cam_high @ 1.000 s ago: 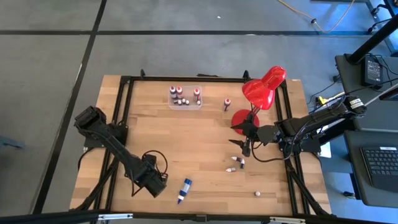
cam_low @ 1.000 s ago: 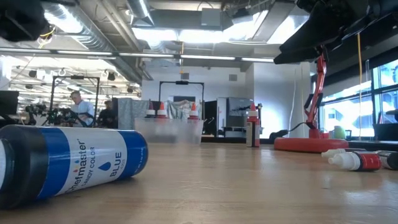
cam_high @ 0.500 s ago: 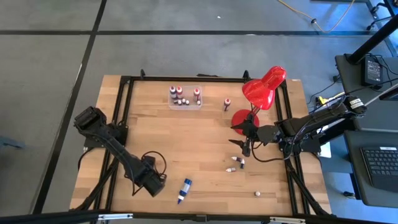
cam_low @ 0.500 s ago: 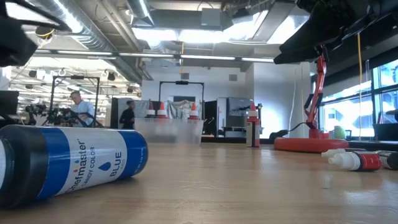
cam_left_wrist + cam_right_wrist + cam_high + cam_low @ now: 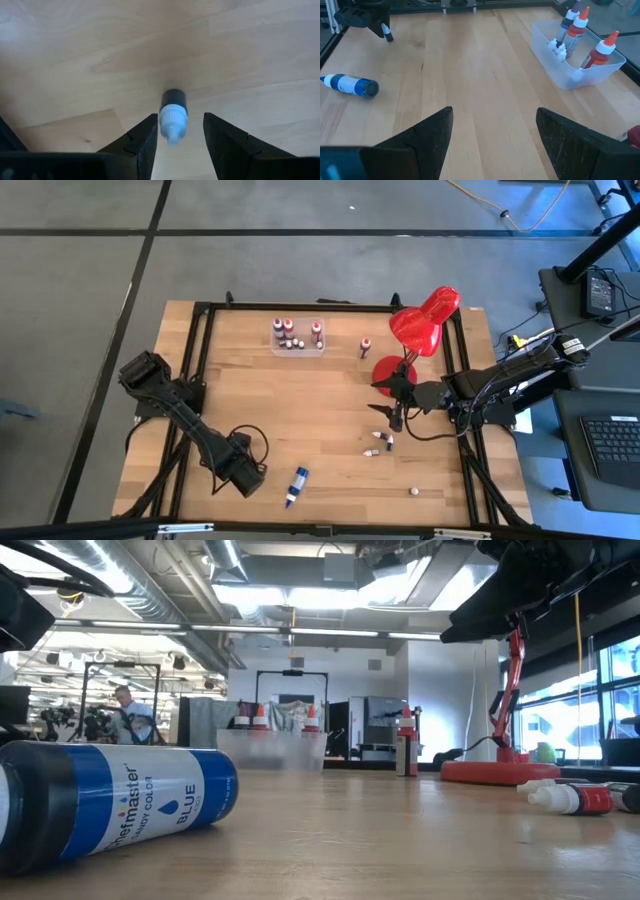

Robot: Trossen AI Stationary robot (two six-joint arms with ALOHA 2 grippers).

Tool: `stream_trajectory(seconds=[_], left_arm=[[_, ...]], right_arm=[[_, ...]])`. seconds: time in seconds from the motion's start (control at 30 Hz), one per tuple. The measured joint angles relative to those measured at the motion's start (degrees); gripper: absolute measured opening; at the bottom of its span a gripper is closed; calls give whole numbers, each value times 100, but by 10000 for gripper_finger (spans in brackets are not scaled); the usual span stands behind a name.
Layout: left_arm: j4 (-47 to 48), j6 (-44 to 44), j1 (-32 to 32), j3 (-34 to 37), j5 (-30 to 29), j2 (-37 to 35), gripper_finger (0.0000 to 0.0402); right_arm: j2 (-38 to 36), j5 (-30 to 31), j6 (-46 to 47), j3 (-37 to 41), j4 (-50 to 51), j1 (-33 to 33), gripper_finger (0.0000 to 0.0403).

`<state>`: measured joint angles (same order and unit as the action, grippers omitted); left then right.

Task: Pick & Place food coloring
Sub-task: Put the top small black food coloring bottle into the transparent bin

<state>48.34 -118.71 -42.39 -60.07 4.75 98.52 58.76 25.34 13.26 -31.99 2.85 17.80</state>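
My left gripper (image 5: 243,473) hangs over the near left part of the table, open. In the left wrist view its fingers (image 5: 179,122) stand on either side of a small dark dropper bottle (image 5: 173,107), whose white cap points toward the camera. The right wrist view shows that bottle (image 5: 387,35) below the gripper. My right gripper (image 5: 395,418) waits open beside the lamp base. The long blue bottle (image 5: 296,485) lies on its side near the front edge. A few small bottles (image 5: 380,442) lie below the right gripper, and one more (image 5: 413,492) lies near the front right. My left gripper comes at the small bottle from above, one finger on each side. The cap (image 5: 167,122) is close against one finger (image 5: 147,132) and a gap shows to the other. I cannot tell whether finger and cap touch.
A clear plastic box (image 5: 298,337) at the far edge holds several upright bottles (image 5: 580,32); one bottle (image 5: 365,347) stands alone to its right. A red desk lamp (image 5: 420,325) stands at the far right. Bare wood lies in the table's middle (image 5: 300,410).
My left arm has moved down a little toward the table, and in the low view more of it has come down into the upper left corner. The bottles on the table have stayed where they were.
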Motion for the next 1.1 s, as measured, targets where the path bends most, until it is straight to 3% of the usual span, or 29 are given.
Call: stream_trajectory(seconds=[0.47, 0.67, 0.87, 1.1], left_arm=[[-15, 349, 24, -9, -84, 0, 68], [-35, 874, 417, -12, -1318, -55, 54], [-46, 2761, 1581, -9, -2214, -705, 54], [-302, 5941, 3813, -9, -2319, -1643, 55]], right_arm=[[0, 2, 0, 0, 0, -1, 289], [0, 4, -24, 0, 0, -2, 289], [0, 66, -28, 0, -6, -1, 289], [-2, 278, -24, 0, -46, -2, 289]])
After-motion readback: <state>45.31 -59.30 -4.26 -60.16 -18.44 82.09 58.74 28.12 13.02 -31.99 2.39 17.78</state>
